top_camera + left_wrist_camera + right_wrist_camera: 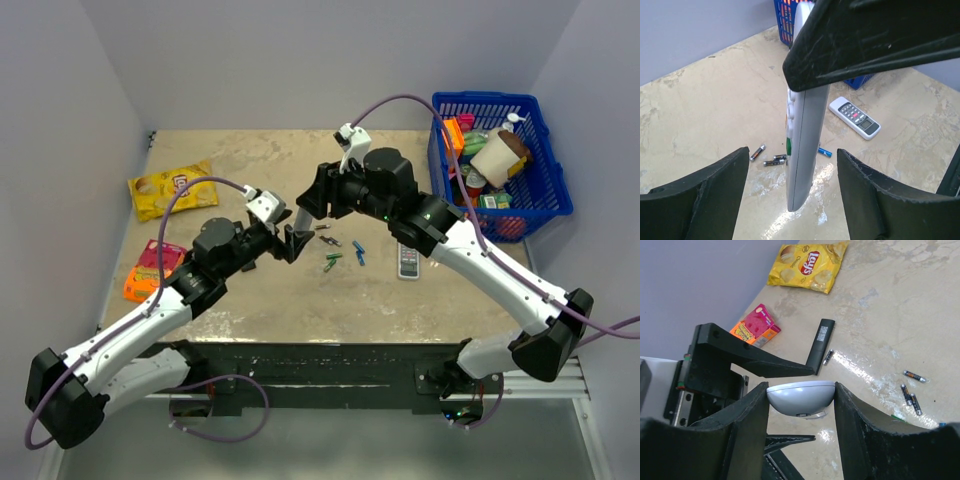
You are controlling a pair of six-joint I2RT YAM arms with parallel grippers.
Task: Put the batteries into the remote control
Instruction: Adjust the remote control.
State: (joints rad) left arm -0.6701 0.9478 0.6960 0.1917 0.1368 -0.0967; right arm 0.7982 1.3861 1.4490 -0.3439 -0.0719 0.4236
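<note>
My right gripper (800, 387) is shut on the rounded end of the white remote control (800, 397) and holds it up above the table. The remote (802, 150) hangs end-down between the fingers of my left gripper (791, 152), which stands open with a gap on each side. From above, both grippers meet at mid-table, the left (293, 243) just below the right (312, 200). Two green batteries (333, 260) lie on the table beside them, with two blue cells (358, 253) and dark cells (325, 235) close by.
A grey-white remote with dark buttons (408, 260) lies right of the cells, and a black remote (820, 346) lies near them. A blue basket (545, 180) of goods stands at the back right. A yellow chips bag (170, 187) and a pink-orange packet (152, 270) lie on the left.
</note>
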